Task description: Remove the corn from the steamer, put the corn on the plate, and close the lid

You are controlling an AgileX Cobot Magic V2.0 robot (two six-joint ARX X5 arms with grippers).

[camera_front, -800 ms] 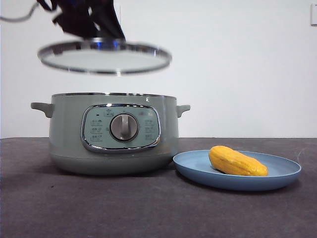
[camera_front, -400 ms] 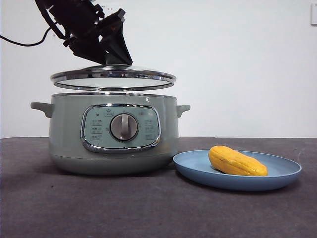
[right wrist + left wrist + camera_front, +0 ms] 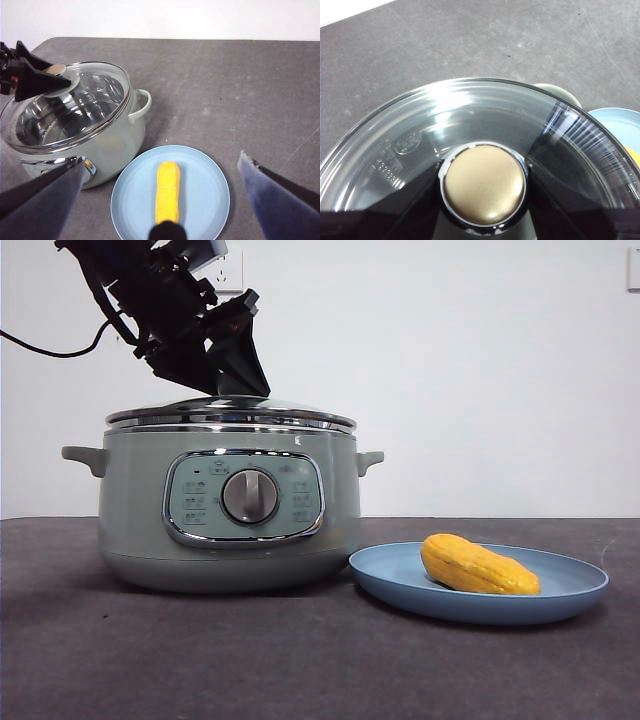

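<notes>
Glass lid (image 3: 231, 414) just above steamer (image 3: 229, 508) | stiff, breakable, slick; hold by knob (image 3: 484, 182) | left tool (image 3: 484, 200) clamped on knob | right tool (image 3: 160, 200) spread wide, idle above plate (image 3: 210, 190).

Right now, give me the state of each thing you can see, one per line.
lid: just above the pot's rim, knob gripped.
steamer: upright on the table, not yet closed by the lid.
corn: lying on the plate, out of the pot.
plate: flat on the table beside the steamer, holding the corn.
left gripper: shut on the lid's knob.
right gripper: open, hanging above the plate, holding nothing.
</notes>
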